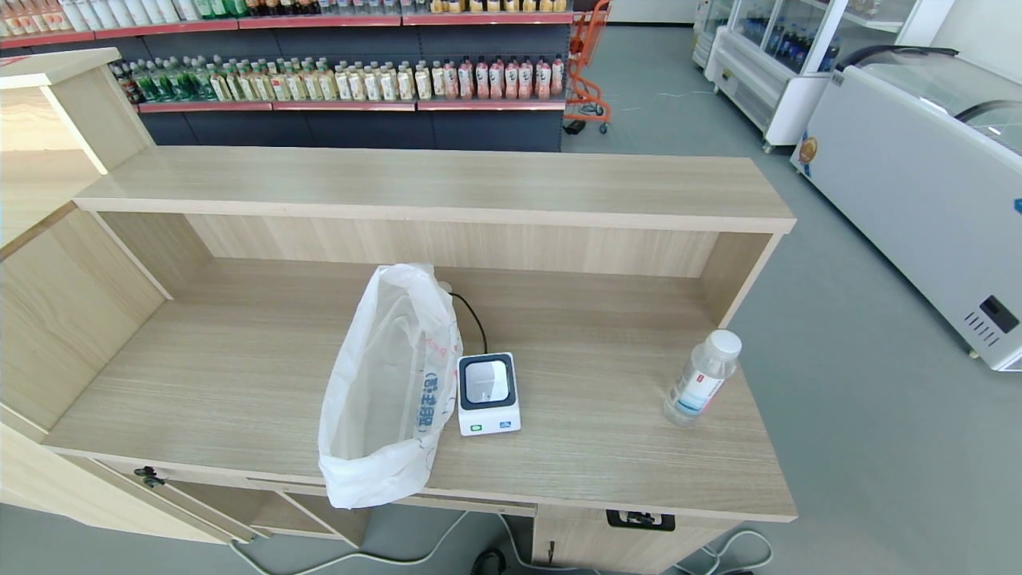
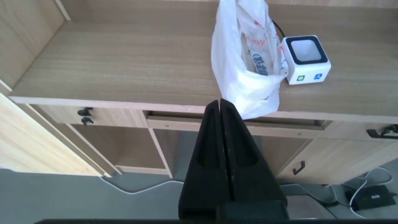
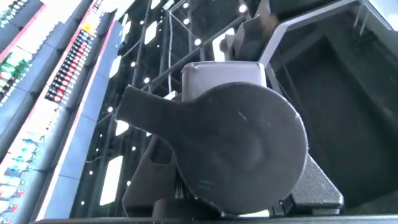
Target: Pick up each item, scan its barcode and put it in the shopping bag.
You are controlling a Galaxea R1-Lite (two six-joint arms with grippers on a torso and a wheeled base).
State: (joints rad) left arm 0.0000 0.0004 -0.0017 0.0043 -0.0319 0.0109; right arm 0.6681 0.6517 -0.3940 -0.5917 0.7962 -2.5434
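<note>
1 bottle [image 1: 703,377] stands upright at the head view's right, near the tabletop's [image 1: 239,375] right edge, with open wood between it and the 1 scanner [image 1: 488,393]. 1 bag [image 1: 391,383] touches the scanner and sags over the front edge. The left pincer [image 2: 221,104] is clenched, off that edge by the bag; the right pincer is partly open, most likely closed on something.

L gripper [image 2: 221,107] fingers together.
</note>
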